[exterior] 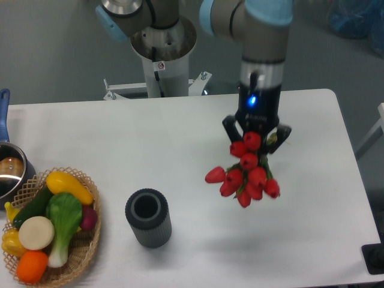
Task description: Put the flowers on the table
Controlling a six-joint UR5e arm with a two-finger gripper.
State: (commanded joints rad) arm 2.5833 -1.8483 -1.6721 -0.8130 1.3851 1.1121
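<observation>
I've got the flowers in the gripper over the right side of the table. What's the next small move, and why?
Probably lower the gripper straight down. It is shut on the flowers, and their shadow lies apart from them on the table, so the bunch seems to hang in the air. The white surface under it looks bare, with the dark cup well to the side, so I would release only once the bunch rests on the table.

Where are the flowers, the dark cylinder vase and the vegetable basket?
flowers (249, 175), fixed camera, on the red buds.
dark cylinder vase (148, 218), fixed camera, on its ribbed side.
vegetable basket (89, 247), fixed camera, on its woven rim.
</observation>
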